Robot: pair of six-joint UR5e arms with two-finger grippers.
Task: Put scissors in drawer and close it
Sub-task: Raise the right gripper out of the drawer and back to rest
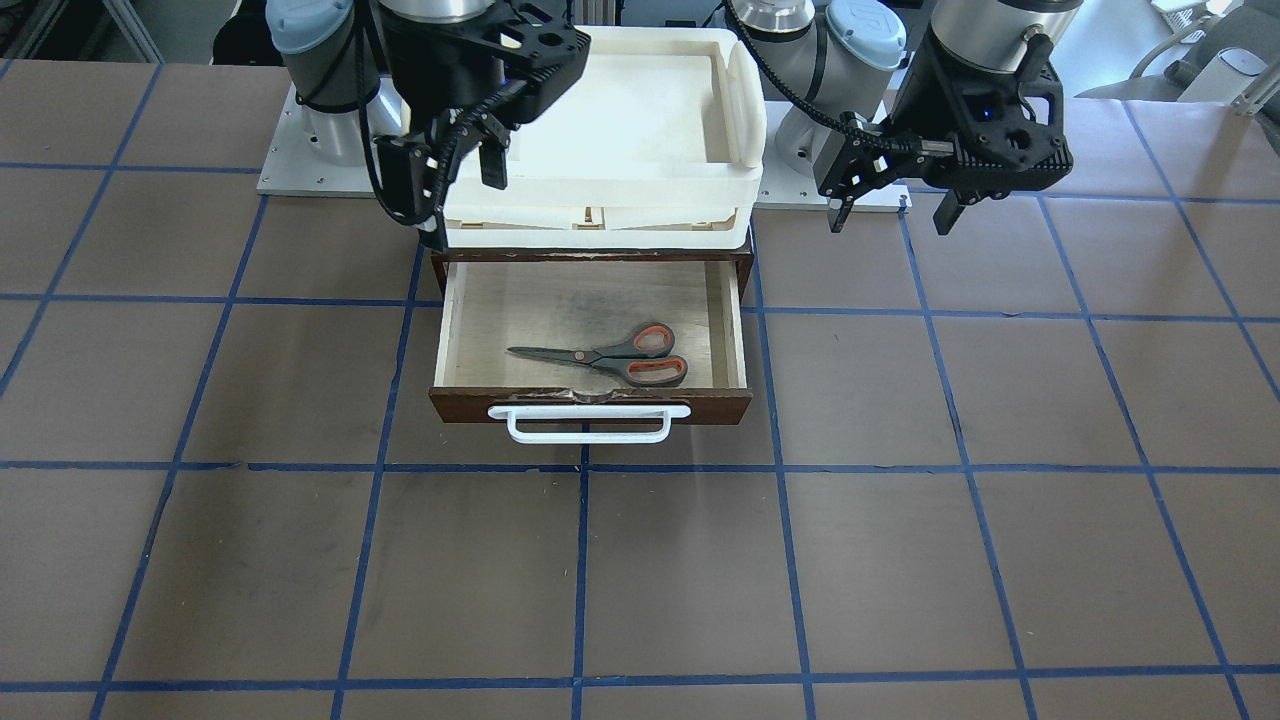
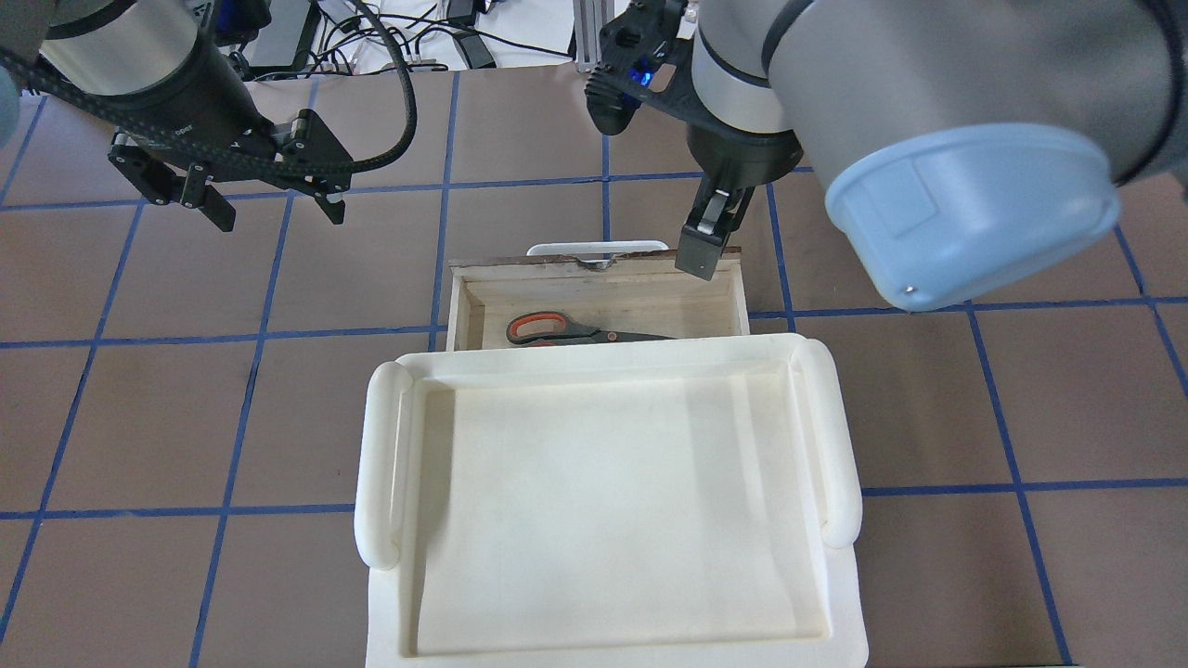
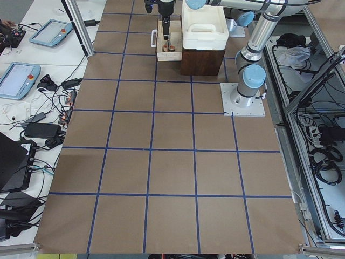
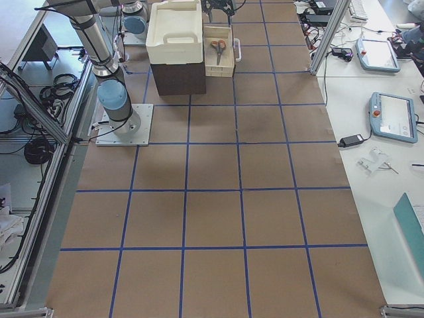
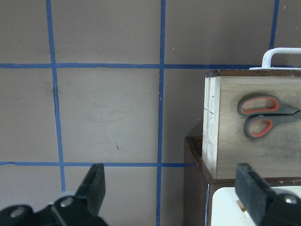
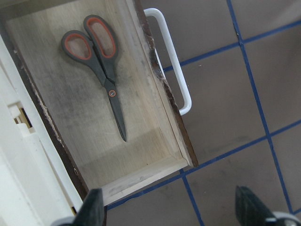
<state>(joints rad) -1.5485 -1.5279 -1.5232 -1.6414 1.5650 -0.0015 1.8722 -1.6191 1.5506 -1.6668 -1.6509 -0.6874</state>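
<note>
The scissors [image 1: 610,358] lie flat on the pale floor of the drawer [image 1: 590,406], which stands pulled out of its dark cabinet. Their orange-lined handles [image 6: 89,40] are toward my left arm's side, and the blades are closed. Nothing touches them. My right gripper [image 1: 465,195] hangs open and empty above the drawer's front corner on my right side. In its wrist view the fingertips [image 6: 91,207] frame the drawer from above. My left gripper [image 1: 890,205] is open and empty over bare table beside the cabinet. Its wrist view catches the scissors [image 5: 261,117] at the right edge.
A white foam tray [image 2: 380,445] sits on top of the cabinet and overhangs the back of the drawer. The white bar handle [image 1: 590,428] sticks out from the drawer front. Brown table with blue tape lines [image 1: 580,560] stretches in front.
</note>
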